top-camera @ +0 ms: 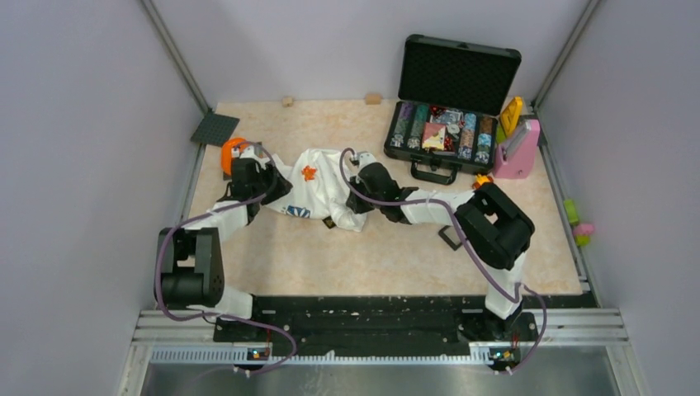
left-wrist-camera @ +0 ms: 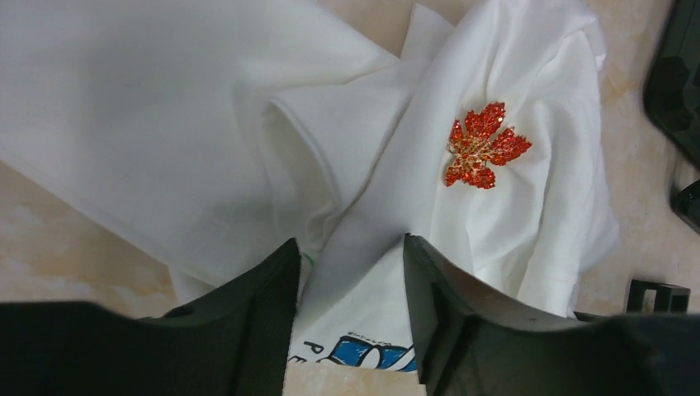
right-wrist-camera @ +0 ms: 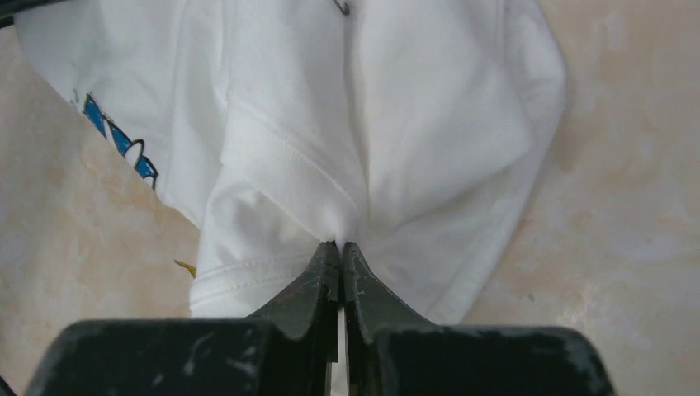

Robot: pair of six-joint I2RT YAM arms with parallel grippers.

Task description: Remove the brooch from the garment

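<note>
One brooch pinned on one garment, at 1 o'clock from left gripper, spread around fabric; right gripper pinching a fold.

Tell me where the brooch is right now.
In the top view the brooch sits pinned on the shirt, between the left gripper and right gripper, left of the open case.

Overhead view; wrist views share shirt

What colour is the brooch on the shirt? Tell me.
Orange-red, glittery, on the white shirt: brooch, clearest in the left wrist view.
</note>
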